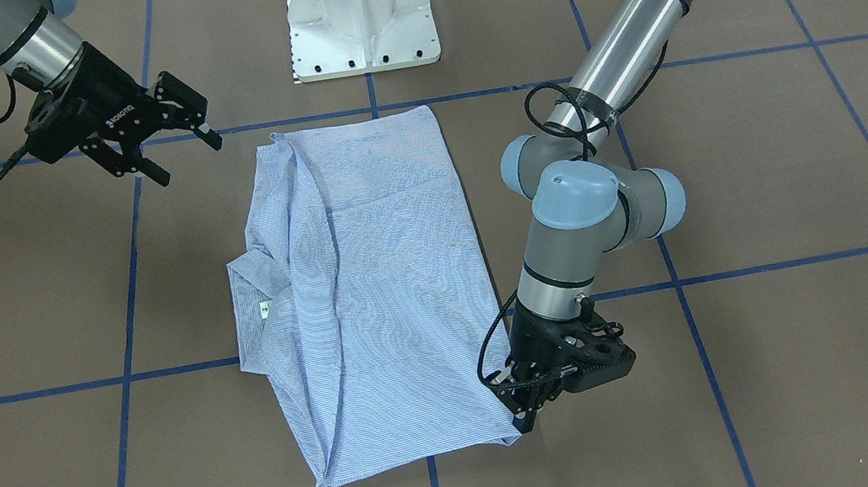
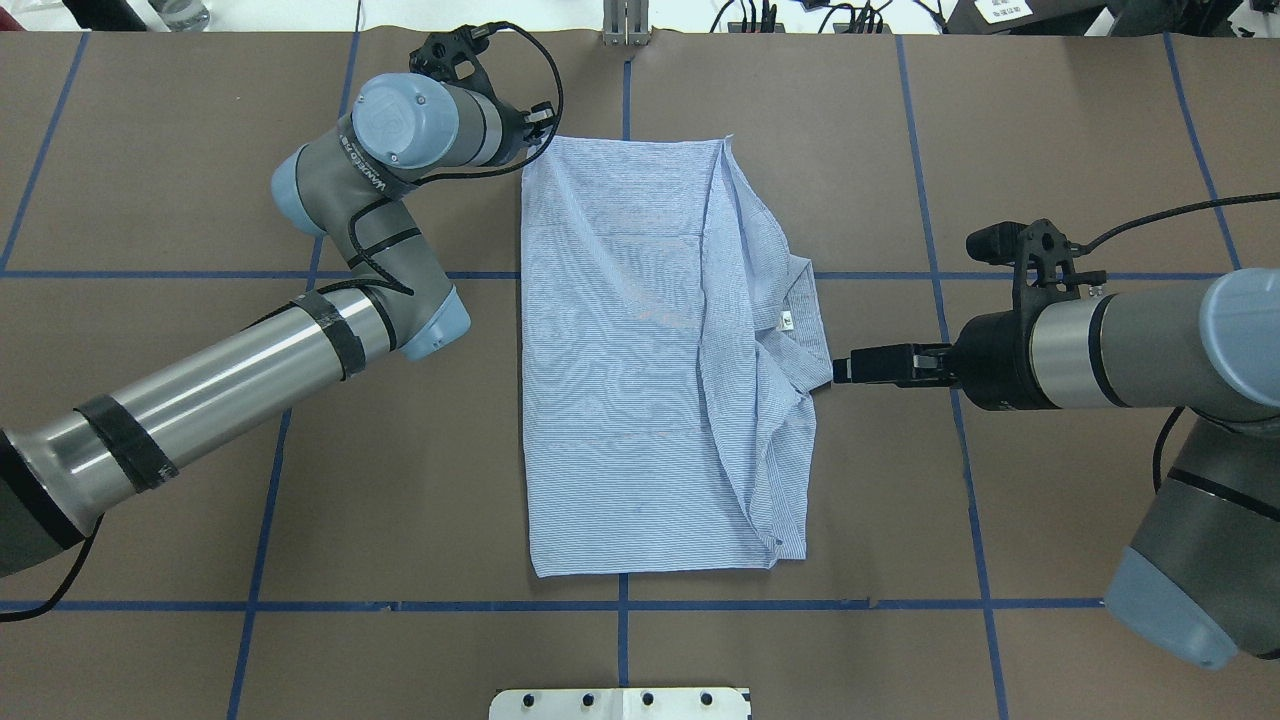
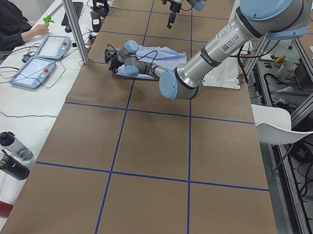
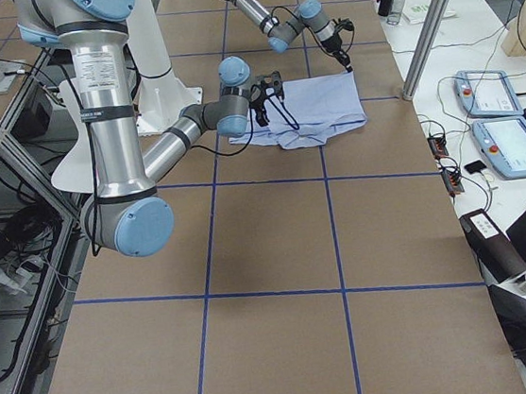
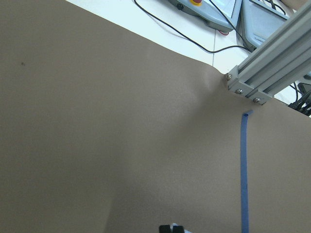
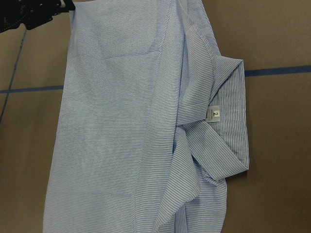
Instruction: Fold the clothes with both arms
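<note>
The light blue-and-white striped shirt [image 1: 389,284] lies folded into a rectangle on the brown table, sleeves tucked in. Its collar [image 1: 255,302] and white neck label [image 6: 214,114] face my right arm's side. My left gripper [image 1: 525,422] points down at the shirt's far corner on my left side. Its fingers [image 5: 171,228] are pressed together on that corner. In the overhead view my wrist hides it. My right gripper [image 1: 188,155] hangs open above the table beside the collar, off the cloth, and shows edge-on in the overhead view [image 2: 842,368].
The white pedestal base [image 1: 359,12] stands at the table's robot side. Blue tape lines [image 2: 620,605] grid the brown surface. An aluminium post [image 5: 272,63] rises at the far edge. Beyond it a side table holds control pendants [image 3: 44,59], with a seated person [image 3: 6,24] next to it.
</note>
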